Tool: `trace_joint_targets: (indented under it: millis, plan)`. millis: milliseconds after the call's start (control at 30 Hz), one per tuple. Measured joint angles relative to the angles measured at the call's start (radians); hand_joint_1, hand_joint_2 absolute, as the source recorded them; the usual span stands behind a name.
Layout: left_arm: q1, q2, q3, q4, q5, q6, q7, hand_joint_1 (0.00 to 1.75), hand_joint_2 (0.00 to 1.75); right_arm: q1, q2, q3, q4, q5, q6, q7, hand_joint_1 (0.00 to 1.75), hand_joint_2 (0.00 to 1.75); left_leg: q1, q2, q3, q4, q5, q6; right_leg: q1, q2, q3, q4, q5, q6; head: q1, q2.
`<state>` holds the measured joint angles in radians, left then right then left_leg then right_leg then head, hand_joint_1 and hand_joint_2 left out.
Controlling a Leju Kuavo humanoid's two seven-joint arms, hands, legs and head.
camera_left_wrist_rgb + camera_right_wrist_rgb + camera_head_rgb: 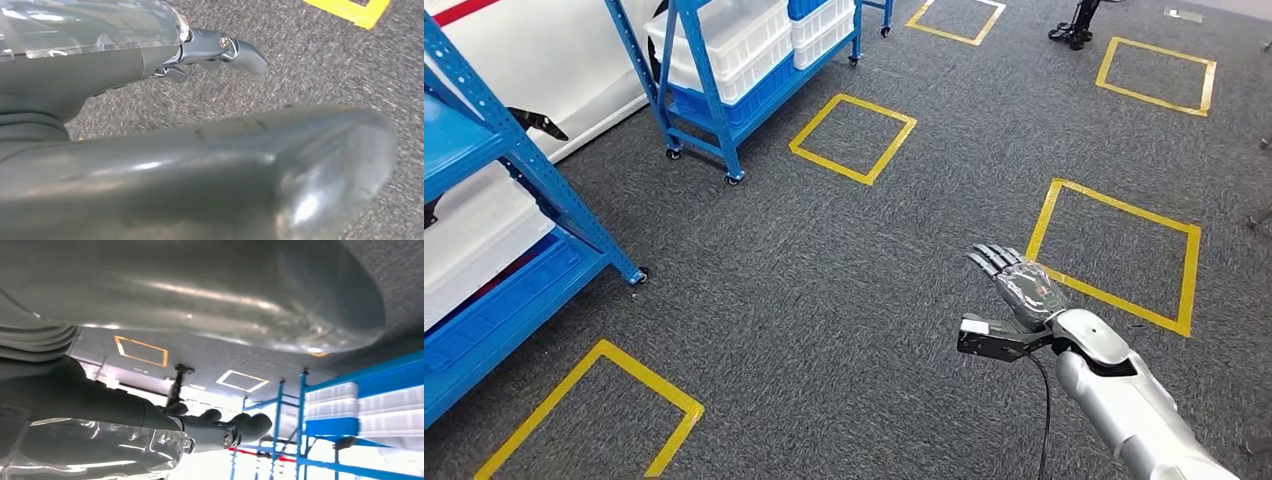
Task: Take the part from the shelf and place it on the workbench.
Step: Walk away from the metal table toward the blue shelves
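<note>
Right robot hand [1014, 290] hangs with fingers spread, holding nothing, well apart from the blue shelf [524, 170]; a rushed reach risks clipping its frame.

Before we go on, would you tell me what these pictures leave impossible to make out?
- Part: the white bins on the blue shelves hide their contents in the head view.
- Near shelf: cut off by the head view's left edge.
- Left hand: a thick grey thumb blocks much of the left wrist view.
- Right hand: empty, fingers apart.
</note>
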<state>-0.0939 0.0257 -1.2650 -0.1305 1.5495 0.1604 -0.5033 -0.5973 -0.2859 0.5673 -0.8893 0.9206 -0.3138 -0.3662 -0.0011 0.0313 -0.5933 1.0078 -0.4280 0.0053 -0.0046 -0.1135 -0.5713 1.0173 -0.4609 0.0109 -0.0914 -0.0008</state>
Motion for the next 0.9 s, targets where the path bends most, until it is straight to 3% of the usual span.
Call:
trace_joint_targets:
  millis: [67,133,200,233,300,367,433,500,567,633,700,733,767,800,867,900]
  plan:
    - [-0.006,0.0,-0.001,0.0,-0.002,0.001,0.006,0.0,0.0,-0.001,0.0,0.0,0.003,-0.001,0.0,-0.001,0.0,0.0,0.003,-0.019,0.003,-0.008,0.007,0.011,-0.007,0.042,-0.017,0.043,-0.032,0.01,0.0,0.0]
    - [-0.015,0.0,-0.001,0.0,-0.003,0.001,0.013,0.0,0.0,-0.001,-0.001,0.0,0.007,0.0,0.003,0.0,0.0,0.0,0.005,-0.039,0.003,-0.01,0.01,0.017,-0.01,0.094,-0.074,0.163,-0.096,0.014,0.0,0.0]
    - [-0.019,0.0,-0.001,0.0,-0.002,0.003,0.017,0.0,0.0,0.002,-0.001,0.0,0.013,0.003,0.008,0.001,0.0,0.0,0.004,-0.063,0.003,-0.009,0.01,0.018,-0.01,0.107,-0.132,0.275,-0.13,0.015,0.001,0.0]
    - [-0.02,0.001,-0.002,0.0,-0.002,0.004,0.018,0.0,0.0,0.002,-0.001,0.0,0.016,0.005,0.01,0.001,0.0,0.0,0.004,-0.075,0.003,-0.007,0.01,0.017,-0.01,0.108,-0.141,0.284,-0.12,0.014,0.001,0.0]
    - [-0.02,0.0,-0.002,0.0,0.0,0.006,0.018,0.0,0.0,-0.002,0.0,0.0,0.022,0.009,0.011,-0.001,0.0,0.0,0.005,-0.101,0.003,-0.002,0.008,0.015,-0.012,0.12,-0.101,0.186,-0.048,0.01,0.001,0.0]
    - [-0.021,0.0,-0.001,0.0,0.001,0.007,0.016,0.0,0.0,-0.01,0.0,0.0,0.027,0.01,0.013,-0.004,0.0,0.0,0.006,-0.124,-0.002,0.004,0.006,0.007,-0.015,0.166,-0.045,0.059,0.006,0.007,0.001,0.0]
    - [-0.02,0.0,-0.001,0.0,0.003,0.007,0.014,0.0,0.0,-0.015,0.0,0.0,0.034,0.009,0.016,-0.012,0.0,0.0,0.009,-0.146,-0.01,0.005,0.009,-0.006,-0.013,0.188,-0.028,0.015,0.013,0.004,0.001,0.0]
    - [-0.016,0.001,-0.001,0.0,0.004,0.007,0.013,0.0,0.0,-0.02,0.004,0.001,0.039,0.007,0.02,-0.02,0.0,0.0,0.012,-0.157,-0.015,0.003,0.011,-0.019,-0.012,0.165,-0.025,0.009,0.016,-0.003,0.0,0.0]
    - [-0.016,0.002,-0.001,0.0,0.005,0.007,0.012,0.0,0.0,-0.028,0.01,0.002,0.043,0.004,0.021,-0.025,0.0,0.0,0.008,-0.115,-0.031,0.033,-0.01,-0.028,-0.015,0.142,-0.019,-0.003,0.02,-0.017,0.0,0.0]
    - [-0.02,0.003,-0.002,0.0,0.005,0.007,0.011,0.0,0.0,-0.031,0.013,0.002,0.046,0.0,0.022,-0.029,0.0,0.0,0.007,-0.057,-0.083,0.144,-0.069,-0.035,-0.012,0.116,-0.015,-0.008,0.02,-0.027,0.0,0.0]
    - [-0.021,0.003,-0.002,0.0,0.004,0.007,0.011,0.0,0.0,-0.03,0.014,0.002,0.05,-0.003,0.023,-0.03,0.0,0.0,0.01,-0.04,-0.145,0.273,-0.119,-0.04,-0.006,0.089,-0.014,-0.007,0.018,-0.031,0.0,0.0]
    - [-0.02,0.003,-0.002,0.0,0.005,0.007,0.011,0.0,0.0,-0.03,0.015,0.002,0.052,-0.004,0.023,-0.031,0.0,0.0,0.011,-0.038,-0.155,0.295,-0.118,-0.04,-0.004,0.077,-0.013,-0.007,0.017,-0.031,0.0,0.0]
    - [-0.019,0.003,-0.002,0.0,0.006,0.007,0.011,0.0,0.0,-0.03,0.016,0.003,0.054,-0.004,0.024,-0.032,0.0,0.0,0.011,-0.036,-0.144,0.274,-0.099,-0.04,-0.003,0.065,-0.012,-0.006,0.015,-0.031,0.0,0.0]
    - [-0.019,0.003,-0.002,0.0,0.007,0.008,0.011,0.0,0.0,-0.03,0.019,0.004,0.055,-0.004,0.024,-0.033,0.0,0.0,0.01,-0.029,-0.111,0.213,-0.065,-0.037,-0.002,0.053,-0.009,-0.006,0.013,-0.03,0.0,0.0]
    - [-0.02,0.004,-0.002,0.0,0.009,0.009,0.011,0.0,0.0,-0.032,0.024,0.005,0.056,-0.003,0.024,-0.035,0.0,0.0,0.002,0.011,-0.034,0.067,-0.011,-0.023,0.003,0.033,-0.004,-0.004,0.008,-0.026,0.0,0.0]
    - [-0.021,0.004,-0.002,0.0,0.01,0.01,0.011,0.0,0.0,-0.034,0.026,0.005,0.057,-0.002,0.024,-0.035,0.0,0.0,-0.002,0.025,-0.011,0.021,0.002,-0.015,0.005,0.024,-0.002,-0.003,0.005,-0.022,0.0,0.0]
